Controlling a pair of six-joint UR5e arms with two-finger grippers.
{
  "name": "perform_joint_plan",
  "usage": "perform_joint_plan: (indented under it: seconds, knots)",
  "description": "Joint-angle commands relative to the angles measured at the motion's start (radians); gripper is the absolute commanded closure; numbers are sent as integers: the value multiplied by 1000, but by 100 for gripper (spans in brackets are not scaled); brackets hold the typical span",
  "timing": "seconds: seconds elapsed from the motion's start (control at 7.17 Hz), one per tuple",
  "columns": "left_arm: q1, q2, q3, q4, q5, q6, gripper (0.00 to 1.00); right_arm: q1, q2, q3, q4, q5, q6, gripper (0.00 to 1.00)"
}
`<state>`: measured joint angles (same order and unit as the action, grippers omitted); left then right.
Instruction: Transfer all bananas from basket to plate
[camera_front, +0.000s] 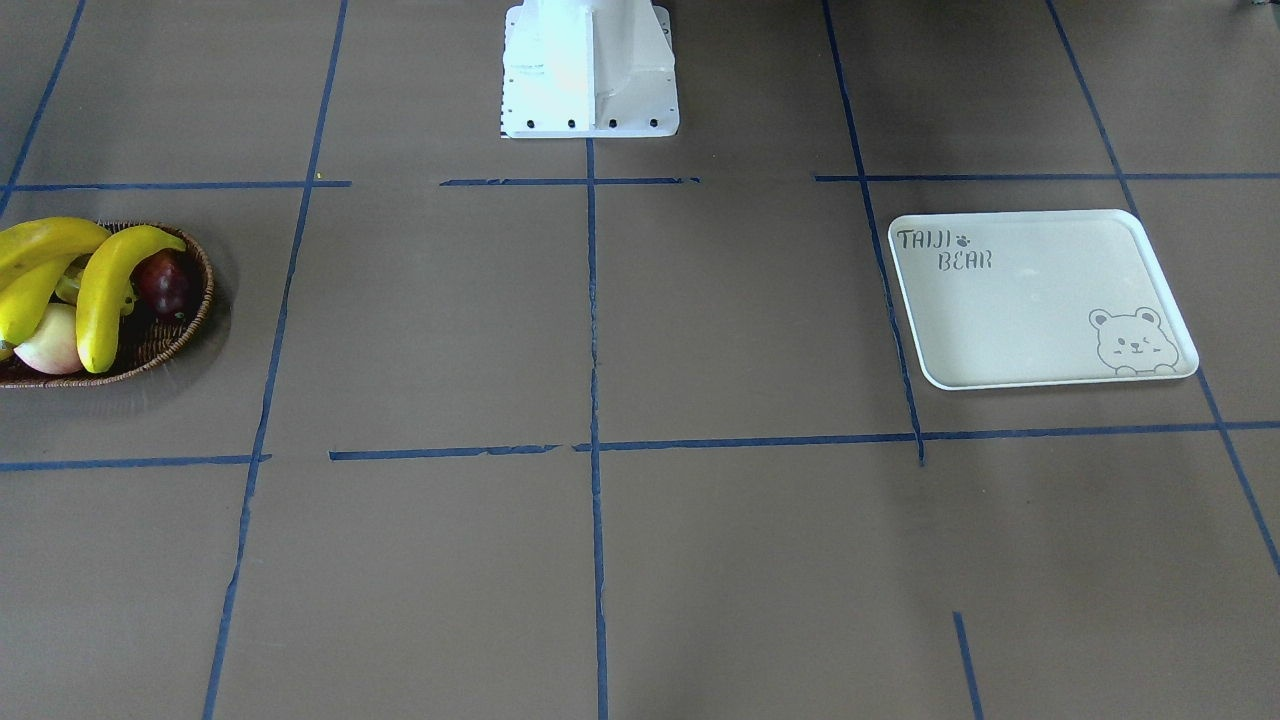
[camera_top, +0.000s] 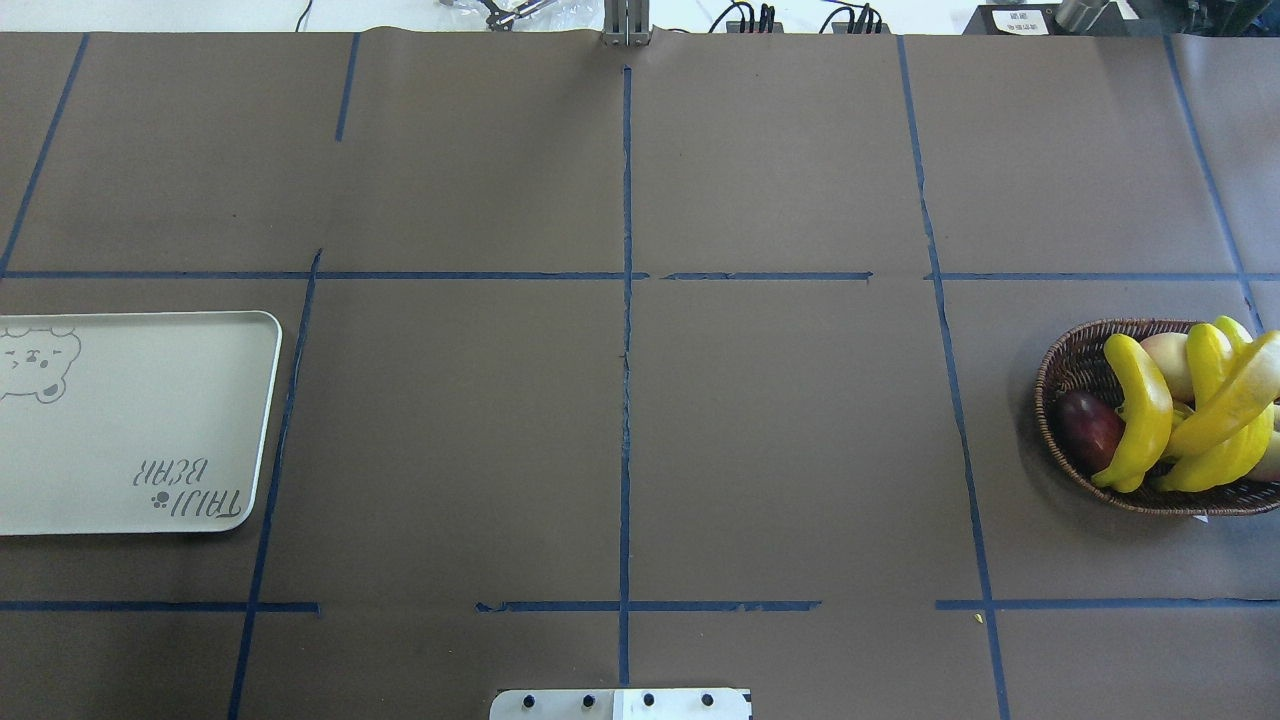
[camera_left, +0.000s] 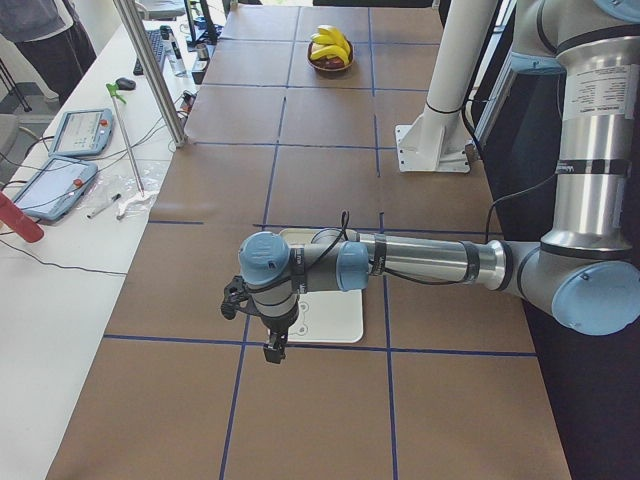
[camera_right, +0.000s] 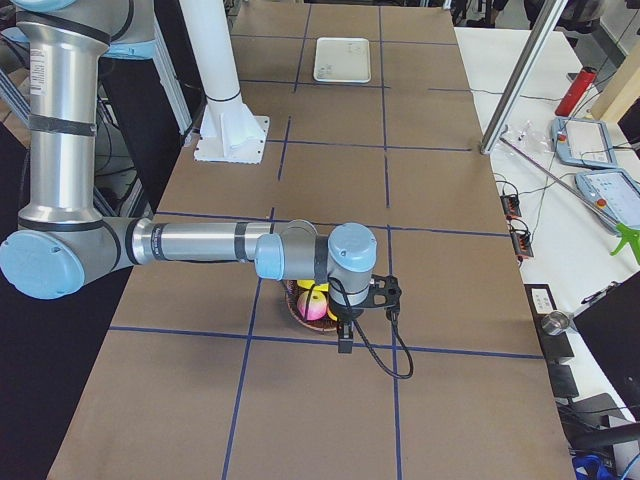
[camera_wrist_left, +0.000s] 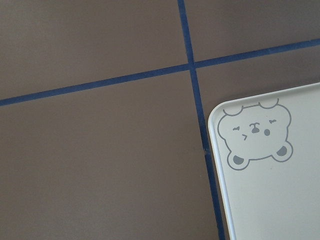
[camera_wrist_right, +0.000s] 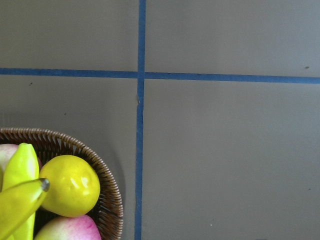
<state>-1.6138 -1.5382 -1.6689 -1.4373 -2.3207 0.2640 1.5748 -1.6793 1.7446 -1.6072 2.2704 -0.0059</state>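
Bananas piled in basket look smooth, stiff, probably light and slippery: best pinched mid-length; finger opening of left gripper and right gripper cannot be told.

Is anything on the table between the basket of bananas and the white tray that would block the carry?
Nothing visible does. Between the dark-brown woven wicker basket holding the long yellow bananas and the cream-white rectangular tray, the brown table shows only flat blue tape lines. The bananas lie on top of the other fruit.
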Motion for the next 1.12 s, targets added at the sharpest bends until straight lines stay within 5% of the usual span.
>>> perform_joint_plan:
  seconds: [0.0, 0.7, 0.84, 0.98]
  knots:
    - [2, 0, -2, 0, 0, 0, 0, -9, 3, 51, 3, 71, 114, 0]
    - [6, 0, -2, 0, -3, -6, 0, -182, -34, 300, 3, 35, 741, 0]
    - [6, 0, -2, 0, -6, -6, 0, -235, -58, 328, 60, -6, 883, 0]
    - [6, 0, -2, 0, -8, -6, 0, -310, -141, 328, 264, -61, 1062, 0]
